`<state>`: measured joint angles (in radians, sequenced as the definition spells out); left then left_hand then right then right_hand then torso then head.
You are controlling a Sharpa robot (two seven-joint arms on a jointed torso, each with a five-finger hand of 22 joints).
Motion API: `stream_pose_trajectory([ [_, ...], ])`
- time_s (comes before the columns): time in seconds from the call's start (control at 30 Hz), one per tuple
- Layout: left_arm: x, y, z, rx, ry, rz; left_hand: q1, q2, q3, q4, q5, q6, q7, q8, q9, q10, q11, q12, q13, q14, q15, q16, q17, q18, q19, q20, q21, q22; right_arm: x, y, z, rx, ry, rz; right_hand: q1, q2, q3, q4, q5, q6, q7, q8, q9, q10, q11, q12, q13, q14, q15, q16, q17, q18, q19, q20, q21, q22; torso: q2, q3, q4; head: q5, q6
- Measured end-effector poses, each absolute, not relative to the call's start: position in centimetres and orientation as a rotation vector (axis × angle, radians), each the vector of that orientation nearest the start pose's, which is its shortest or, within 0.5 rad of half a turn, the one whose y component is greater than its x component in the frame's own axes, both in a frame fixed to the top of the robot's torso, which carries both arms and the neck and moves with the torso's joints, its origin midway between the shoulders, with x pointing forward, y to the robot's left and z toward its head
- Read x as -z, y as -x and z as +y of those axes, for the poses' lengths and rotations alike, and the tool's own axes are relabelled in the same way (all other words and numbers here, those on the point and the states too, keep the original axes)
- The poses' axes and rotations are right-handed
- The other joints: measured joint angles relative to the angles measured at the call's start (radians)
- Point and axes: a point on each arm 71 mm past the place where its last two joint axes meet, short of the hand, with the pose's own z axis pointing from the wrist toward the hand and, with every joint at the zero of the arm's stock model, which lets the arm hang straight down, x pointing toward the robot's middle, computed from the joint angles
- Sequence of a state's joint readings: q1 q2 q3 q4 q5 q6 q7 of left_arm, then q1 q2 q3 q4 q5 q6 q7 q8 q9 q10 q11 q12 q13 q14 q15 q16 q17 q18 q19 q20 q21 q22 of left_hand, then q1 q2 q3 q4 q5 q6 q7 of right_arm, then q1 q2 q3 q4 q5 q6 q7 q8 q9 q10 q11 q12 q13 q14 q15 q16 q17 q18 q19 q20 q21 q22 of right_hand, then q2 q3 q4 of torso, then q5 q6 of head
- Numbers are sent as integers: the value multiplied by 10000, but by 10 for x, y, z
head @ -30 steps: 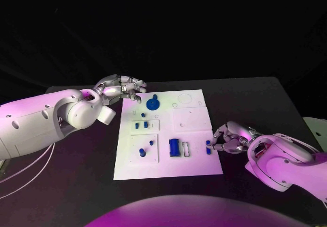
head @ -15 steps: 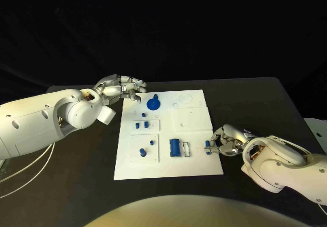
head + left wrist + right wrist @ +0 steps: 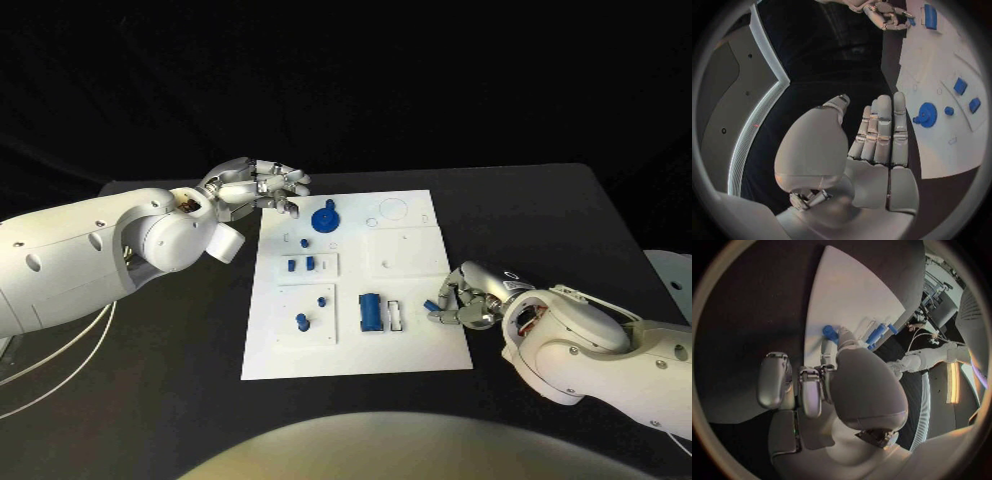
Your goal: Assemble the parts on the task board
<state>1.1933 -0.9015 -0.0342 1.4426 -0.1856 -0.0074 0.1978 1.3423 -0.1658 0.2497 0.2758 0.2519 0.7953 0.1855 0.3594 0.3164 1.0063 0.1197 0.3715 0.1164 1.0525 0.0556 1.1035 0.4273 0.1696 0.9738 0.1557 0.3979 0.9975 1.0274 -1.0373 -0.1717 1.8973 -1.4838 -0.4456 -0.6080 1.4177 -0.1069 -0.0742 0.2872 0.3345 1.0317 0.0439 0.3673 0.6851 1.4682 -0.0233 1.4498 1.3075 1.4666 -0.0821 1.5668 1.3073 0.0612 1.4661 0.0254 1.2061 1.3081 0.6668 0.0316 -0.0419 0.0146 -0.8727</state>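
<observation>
Now right robot hand [image 3: 464, 300] pinches blue part [image 3: 433, 303].

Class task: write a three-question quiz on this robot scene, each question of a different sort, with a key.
1. True or false: the left robot hand holds a blue part.
2. Which robot hand pinches the small blue part at the task board edge? A) left B) right C) neither
3. Fill in: the blue gear lies nearest the ___ robot hand.

Key: 1 false; it hovers beside the board's far corner, holding nothing. 2 B. 3 left.
</observation>
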Motion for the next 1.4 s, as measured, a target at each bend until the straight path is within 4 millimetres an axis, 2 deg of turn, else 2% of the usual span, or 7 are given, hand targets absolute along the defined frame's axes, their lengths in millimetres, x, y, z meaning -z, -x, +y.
stream_pose_trajectory([
  [0.27,195,-492,245,15107,9733,17607,0,0,0,0,0,0,0,0,2,0,0,0,-1,0,0,0,0,0,0,0,0,0,267,-357,-211,-3831,-1312,19552,624,-101,587,33,-274,33,-32,-108,-85,0,0,3,15,0,0,0,0,0,0,0,0,-1,-4,1,-7,-10,8],
  [0.4,195,-492,245,15114,9731,17624,0,0,-1,1,0,0,0,0,8,0,0,0,-1,0,0,0,0,-1,0,0,0,0,265,-356,-208,-3884,-1133,19506,930,-269,1420,124,-261,165,1,-276,-274,-34,-33,2,9,0,0,0,0,1,0,0,0,-1,-4,1,-7,-4,12],
  [0.43,195,-492,245,15113,9732,17628,0,0,-30,30,0,0,0,0,7,0,0,0,-1,0,0,0,0,0,0,0,0,-3,265,-356,-208,-3883,-1101,19494,1007,-346,1707,338,-400,189,-10,-323,-306,-36,-36,1,7,-5,-5,0,0,0,0,0,12,-1,-4,1,-7,1,14],
  [0.5,195,-492,245,15110,9734,17632,0,0,-29,29,0,0,0,0,8,0,0,0,-2,0,0,0,0,0,0,0,0,-10,264,-355,-207,-3888,-1076,19487,981,-547,3117,829,-1093,254,36,-407,-326,-18,-92,1,5,-25,-25,0,0,0,0,-79,75,-1,-4,1,-6,5,21],
  [0.6,195,-492,245,15106,9737,17637,0,0,-29,29,0,0,0,0,7,0,0,0,0,0,0,0,0,0,0,0,0,-10,264,-352,-208,-3861,-1110,19499,492,-1290,5018,716,-1186,233,16,-261,-137,-17,-91,1,5,-3,-46,0,0,0,0,-80,96,-2,-4,3,-6,6,27],
  [0.73,195,-492,245,15105,9738,17645,0,0,-29,29,0,0,0,0,7,0,0,0,7,0,0,0,0,0,0,0,0,-10,262,-347,-204,-3986,-1204,19576,-424,-1562,6199,460,-1302,41,-48,50,351,-17,-91,1,5,-1,-43,0,0,0,0,-80,163,-2,-4,1,-4,10,28],
  [1.4,195,-491,242,15162,9706,17684,0,0,-28,28,0,0,0,0,4,0,0,0,5,0,0,0,0,0,0,0,0,-9,253,-347,-174,-5386,-2939,19991,-1890,-1696,7768,-775,-1309,-64,-12,260,574,-17,-90,92,5,0,-40,0,7,0,1,-78,254,-5,1,-9,3,-22,5],
])
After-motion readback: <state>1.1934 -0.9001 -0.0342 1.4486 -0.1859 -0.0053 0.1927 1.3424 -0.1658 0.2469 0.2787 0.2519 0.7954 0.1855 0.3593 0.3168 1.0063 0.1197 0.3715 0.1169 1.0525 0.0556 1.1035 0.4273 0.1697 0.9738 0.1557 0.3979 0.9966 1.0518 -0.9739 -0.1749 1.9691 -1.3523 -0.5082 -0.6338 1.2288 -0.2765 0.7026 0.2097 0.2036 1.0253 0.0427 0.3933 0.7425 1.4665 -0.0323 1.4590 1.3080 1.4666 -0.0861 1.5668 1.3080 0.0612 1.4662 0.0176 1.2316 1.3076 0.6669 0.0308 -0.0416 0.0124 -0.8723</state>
